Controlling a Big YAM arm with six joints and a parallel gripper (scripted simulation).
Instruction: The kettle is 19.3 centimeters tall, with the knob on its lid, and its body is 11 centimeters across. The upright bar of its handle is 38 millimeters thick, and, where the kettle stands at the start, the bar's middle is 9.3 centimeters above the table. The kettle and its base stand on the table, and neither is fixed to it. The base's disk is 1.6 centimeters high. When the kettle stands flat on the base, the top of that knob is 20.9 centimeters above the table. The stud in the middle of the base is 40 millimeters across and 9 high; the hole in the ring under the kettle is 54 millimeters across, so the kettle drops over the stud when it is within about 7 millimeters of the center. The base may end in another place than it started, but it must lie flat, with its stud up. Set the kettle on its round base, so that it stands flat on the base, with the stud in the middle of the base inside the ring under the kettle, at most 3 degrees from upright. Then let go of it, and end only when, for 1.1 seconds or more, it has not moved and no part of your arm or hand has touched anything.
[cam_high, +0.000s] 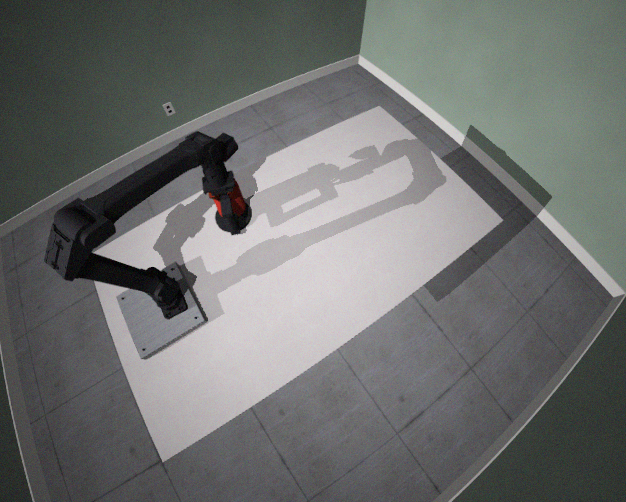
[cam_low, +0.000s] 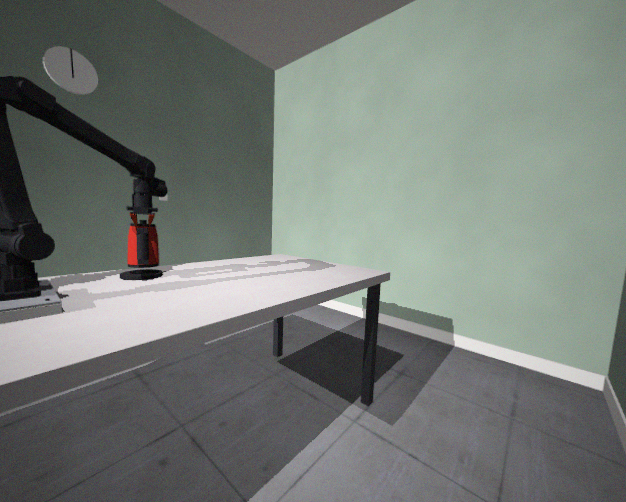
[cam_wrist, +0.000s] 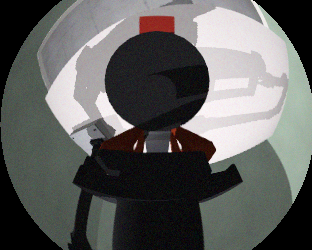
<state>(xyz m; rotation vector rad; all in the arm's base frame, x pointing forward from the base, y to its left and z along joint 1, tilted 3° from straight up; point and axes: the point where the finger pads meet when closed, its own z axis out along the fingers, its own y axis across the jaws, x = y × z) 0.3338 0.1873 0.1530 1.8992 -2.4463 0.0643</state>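
Note:
The red kettle (cam_low: 142, 244) with its dark handle hangs upright from my gripper (cam_low: 142, 217), which is shut on the top of the handle. It hovers just above the black round base (cam_low: 140, 274), which lies flat on the white table, with a thin gap showing between them. In the overhead view the kettle (cam_high: 229, 201) covers most of the base (cam_high: 240, 223). In the wrist view the kettle's dark round top (cam_wrist: 156, 78) fills the middle, with a red patch at its far edge, beyond my red fingers. The stud is hidden.
The arm's grey mounting plate (cam_high: 159, 316) sits midway along the table's left end. The table's right end (cam_low: 365, 274) stands far from the kettle. Green walls lie behind and to the right.

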